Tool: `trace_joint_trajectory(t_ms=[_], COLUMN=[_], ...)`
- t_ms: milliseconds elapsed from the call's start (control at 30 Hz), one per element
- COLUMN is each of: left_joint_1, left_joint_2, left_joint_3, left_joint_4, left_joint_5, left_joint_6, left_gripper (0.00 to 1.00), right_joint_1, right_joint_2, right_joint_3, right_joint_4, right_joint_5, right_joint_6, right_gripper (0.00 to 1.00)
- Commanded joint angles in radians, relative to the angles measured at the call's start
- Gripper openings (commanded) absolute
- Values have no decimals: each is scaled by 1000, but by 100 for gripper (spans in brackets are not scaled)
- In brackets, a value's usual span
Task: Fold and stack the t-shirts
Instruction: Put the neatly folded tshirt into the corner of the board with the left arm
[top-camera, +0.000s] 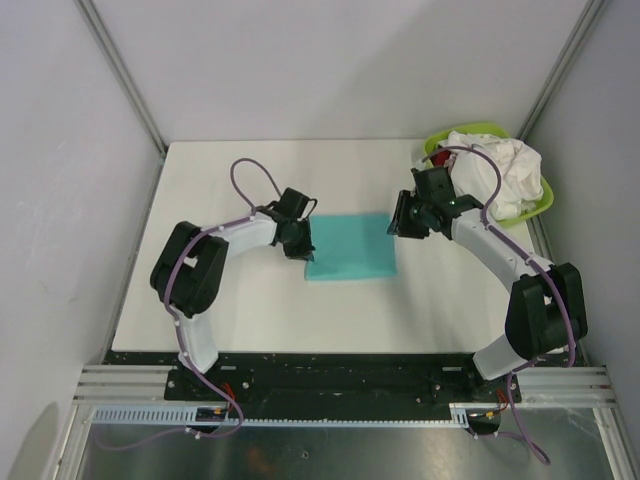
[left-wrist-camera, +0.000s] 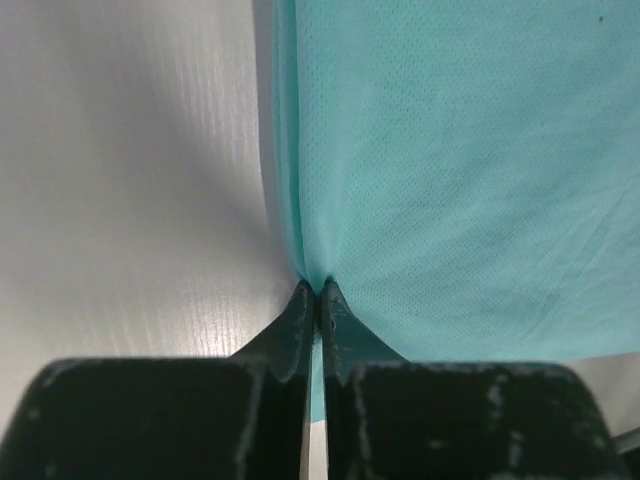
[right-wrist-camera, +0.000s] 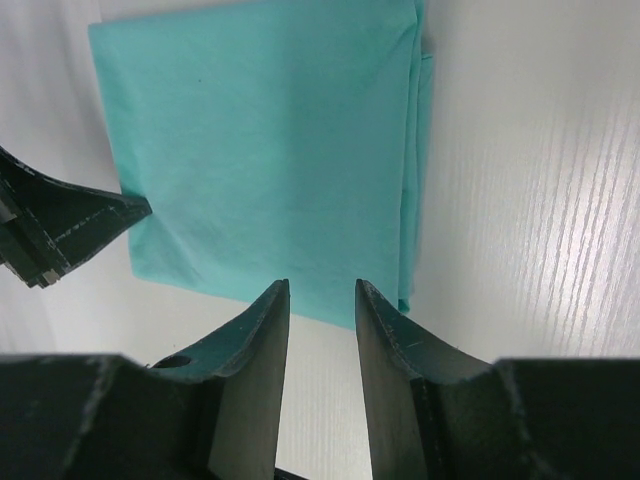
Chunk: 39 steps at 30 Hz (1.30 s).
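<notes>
Left pincer (left-wrist-camera: 318, 288) pinches the edge of the teal t-shirt (left-wrist-camera: 450, 150); right pincer (right-wrist-camera: 322, 290) hangs spread; limp, light cloth, probably best gripped through every layer.

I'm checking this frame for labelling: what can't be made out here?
- Top view: the white cloth heaped in the lime-green basin hides what lies under it, so the shirt count is unclear.
- Left wrist view: the left gripper hides how many layers of the teal t-shirt it pinches. Frame edges cut the shirt off.
- Right wrist view: the right gripper covers part of the shirt's near edge.
</notes>
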Motion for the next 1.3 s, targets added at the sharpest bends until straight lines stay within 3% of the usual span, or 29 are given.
trace_joint_trajectory(t_ms=[0, 200, 700, 1267], left_joint_1=[-4, 26, 233, 444], left_joint_2=[11, -35, -229, -201], left_joint_3=[63, 46, -162, -91], left_joint_4=[-102, -229, -337, -336], left_joint_5=[-169, -419, -871, -1055], left_joint_6=[29, 119, 340, 501], left_gripper=[1, 0, 0, 0], right_joint_1=[10, 26, 145, 225], right_joint_2=[-47, -79, -133, -110], right_joint_3=[-8, -30, -88, -104], right_joint_4=[24, 22, 35, 30], right_joint_5=[-15, -26, -50, -42], right_joint_6=[-6, -8, 22, 18], right_gripper=[37, 37, 37, 37])
